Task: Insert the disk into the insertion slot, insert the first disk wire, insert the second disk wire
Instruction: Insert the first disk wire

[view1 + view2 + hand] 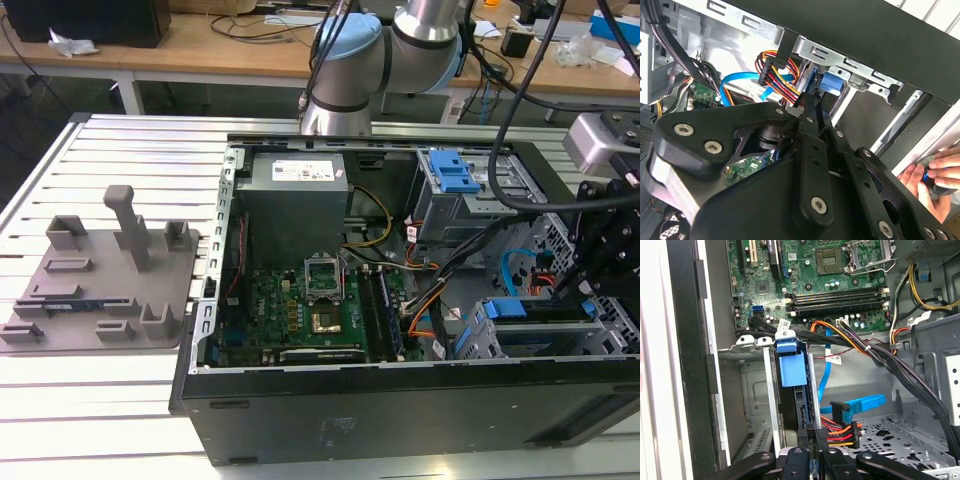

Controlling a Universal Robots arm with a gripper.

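Blue caddy plastic is seen framing the disk (790,365), which is stood on edge inside the insertion slot (769,400). It is judged fully seated, so the first step reads as done. The gripper (812,442) is parked right at the disk's rear edge, where the connectors go. It is nearly closed, but whether it is clamped on anything can't be told.

Just beside that rear edge, a black power plug (840,432) with red, orange and yellow wires is found. Whether it is pushed home can't be told.

Slightly further from the disk, a blue data cable (856,404) is draped loose over the perforated case floor (895,437). Its plug end is turned toward the disk and is likely left there for easy reach.

A black cable bundle (880,357) is routed past the disk's blue tab end and is not pinched by it. Further off from the disk, the motherboard (830,275) is laid flat in the case.

Outside the case wall, well apart from the disk, a person's hand (935,175) is seen resting on a small dark object.
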